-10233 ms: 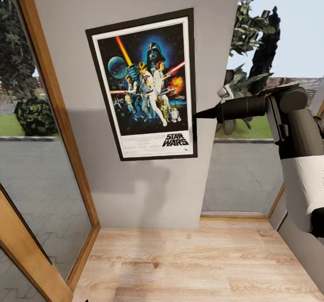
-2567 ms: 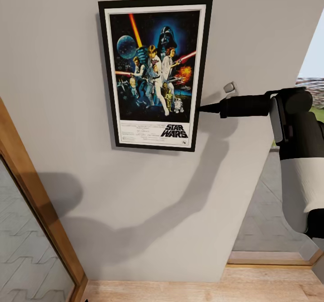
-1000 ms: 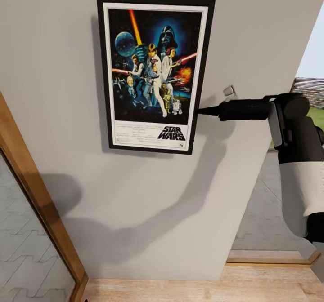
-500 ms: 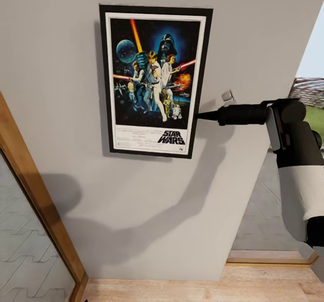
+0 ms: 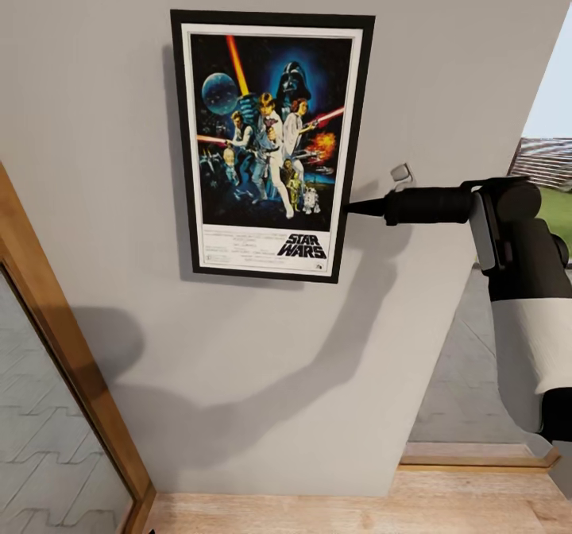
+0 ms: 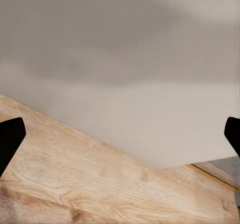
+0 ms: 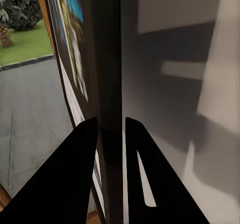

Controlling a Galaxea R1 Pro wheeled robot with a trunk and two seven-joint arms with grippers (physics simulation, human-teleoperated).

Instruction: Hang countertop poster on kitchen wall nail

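Note:
The poster (image 5: 270, 145) stands upright and just in front of the grey wall (image 5: 238, 375), its black frame, white border and "STAR WARS" title facing me. My right gripper (image 5: 351, 207) reaches in from the right and is shut on the lower right edge of the frame. In the right wrist view both black fingers (image 7: 75, 184) pinch the dark frame edge (image 7: 107, 59) edge-on. A small pale wall nail (image 5: 401, 172) sticks out of the wall just right of the poster, above the gripper. My left gripper (image 6: 120, 139) is open, facing wall and floor. The kitchen countertop is out of view.
A wooden window frame (image 5: 56, 359) with glass runs down the left. Another window (image 5: 548, 121) opens at the right behind my right arm (image 5: 524, 280). Light wood floor (image 5: 318, 514) lies below the wall.
Over the last second the poster has come down a little in front of the wall, still held by its right edge. The right arm moved with it.

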